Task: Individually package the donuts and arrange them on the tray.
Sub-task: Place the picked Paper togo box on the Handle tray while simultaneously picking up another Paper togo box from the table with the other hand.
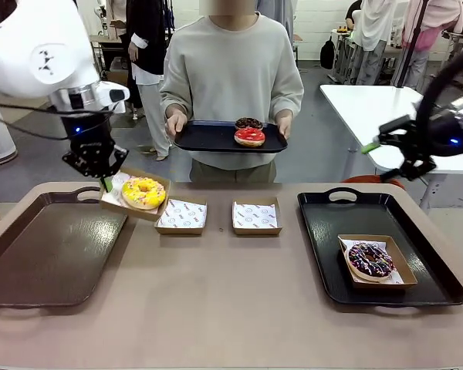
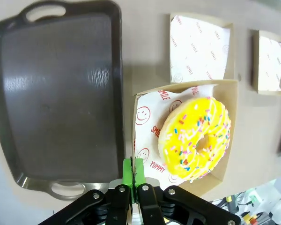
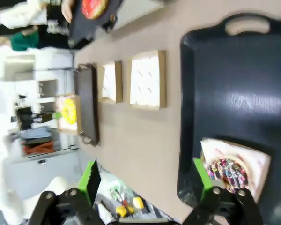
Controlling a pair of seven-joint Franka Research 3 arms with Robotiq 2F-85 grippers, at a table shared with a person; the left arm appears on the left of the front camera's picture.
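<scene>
The left gripper [image 2: 133, 171], jaws pinched shut on the rim of a brown cardboard box [image 2: 232, 93] lined with printed white paper, holds it tilted just beside the dark left tray [image 1: 54, 254], the yellow-iced sprinkled donut [image 2: 180, 136] inside. The right gripper [image 3: 146, 177] hangs wide open, gripping nothing, near the black right tray [image 1: 316, 254], where the purple-brown sprinkled donut [image 1: 370, 260] sits boxed. A person across the table holds a black serving tray [image 1: 208, 137] bearing the red-iced donut [image 1: 249, 136] and the dark chocolate donut [image 1: 248, 122].
</scene>
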